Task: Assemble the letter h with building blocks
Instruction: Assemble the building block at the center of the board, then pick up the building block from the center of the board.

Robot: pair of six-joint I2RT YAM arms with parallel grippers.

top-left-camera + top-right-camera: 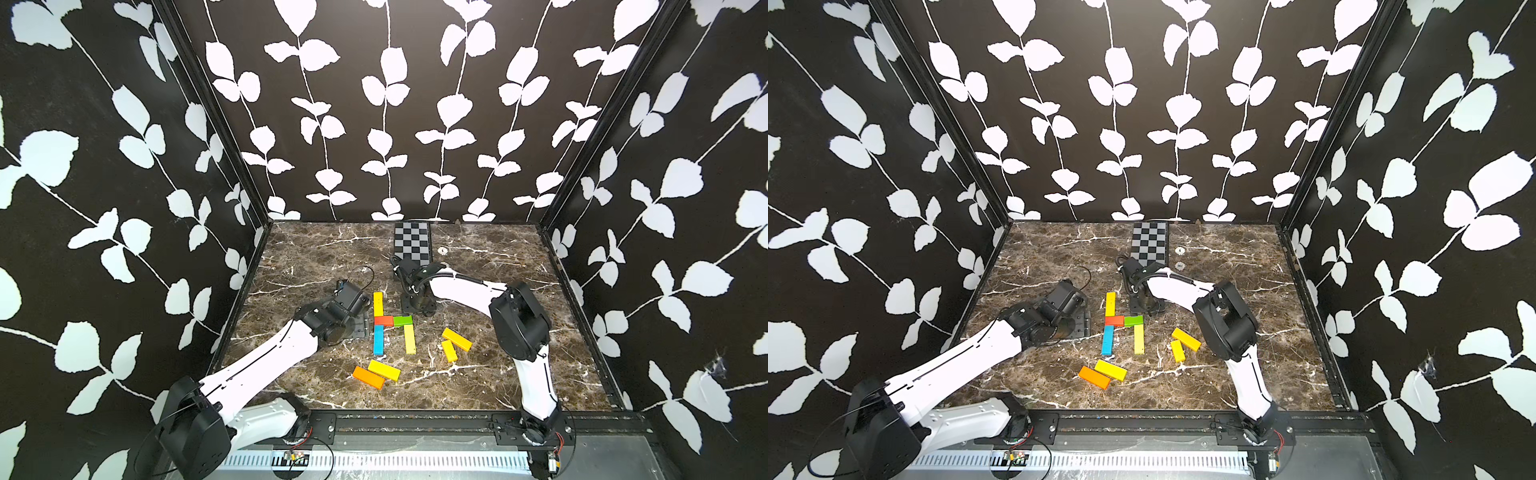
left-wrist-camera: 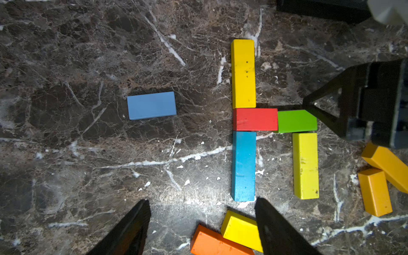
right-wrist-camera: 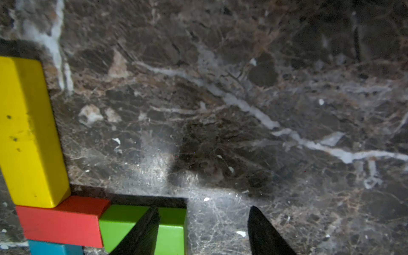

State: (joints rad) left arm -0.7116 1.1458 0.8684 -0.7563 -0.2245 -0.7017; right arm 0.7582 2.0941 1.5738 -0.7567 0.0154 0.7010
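Frontmost on the worktop (image 1: 478,386), an orange bar (image 1: 368,377) and a yellow bar (image 1: 384,370) lie touching. Behind them the letter h (image 1: 384,321) lies flat, mid-worktop. Beside it the left claw (image 2: 202,202) hangs released, empty; beyond, the right claw (image 3: 203,208) is released too, one finger (image 3: 143,231) over the green bar (image 3: 170,229).

The left arm (image 1: 266,361) and right arm (image 1: 534,376) wear glossy white shells with thin black seams, bulky black joint housings, looping black cables and tapered black fingers (image 2: 130,229)

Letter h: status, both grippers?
Left gripper open, empty. Right gripper open, one finger over green block. Letter h formed. Loose yellow blocks alongside, touching each other.
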